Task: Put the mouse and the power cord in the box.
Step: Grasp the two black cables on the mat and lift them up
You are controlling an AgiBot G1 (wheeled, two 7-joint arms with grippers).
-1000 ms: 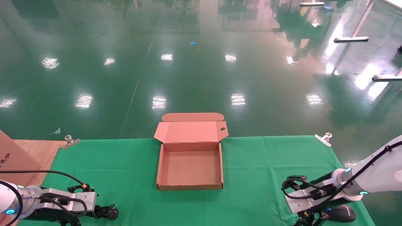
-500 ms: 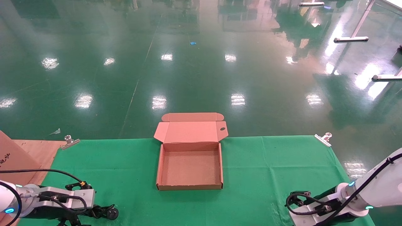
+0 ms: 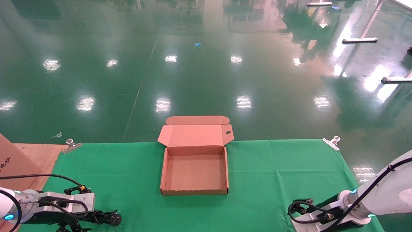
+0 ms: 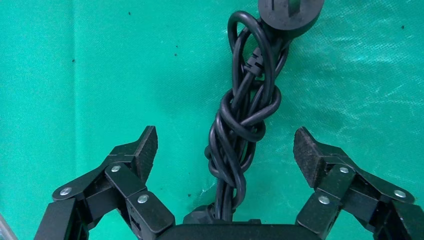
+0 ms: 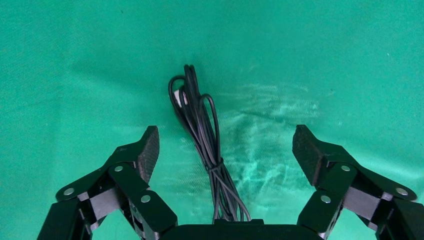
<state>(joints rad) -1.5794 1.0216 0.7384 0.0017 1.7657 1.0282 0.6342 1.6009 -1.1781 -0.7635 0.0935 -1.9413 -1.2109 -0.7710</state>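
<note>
Cardboard, brown and shallow, the box (image 3: 194, 174) sits open at the middle of the green-clothed bench (image 3: 273, 167) in the head view, its lid flap folded back over the far edge. At the near left corner the left gripper (image 3: 69, 228) is low over the cloth, and the round plug of the power cord (image 3: 111, 218) shows just beside it on the box's side. At the near right corner the right gripper (image 3: 317, 229) is almost cut off by the picture's edge, and the mouse cannot be seen there.

From the left wrist, the left gripper (image 4: 225, 155) has its jaws spread wide, and the power cord (image 4: 245, 115), a knotted bundle, lies on the cloth between the two pads, touching neither, with its plug out beyond the fingertips.

From the right wrist, the right gripper (image 5: 225, 152) is likewise spread wide. The mouse's thin cable (image 5: 202, 135), looped and tied, lies between the pads and clear of both; the mouse's body is hidden.
</note>
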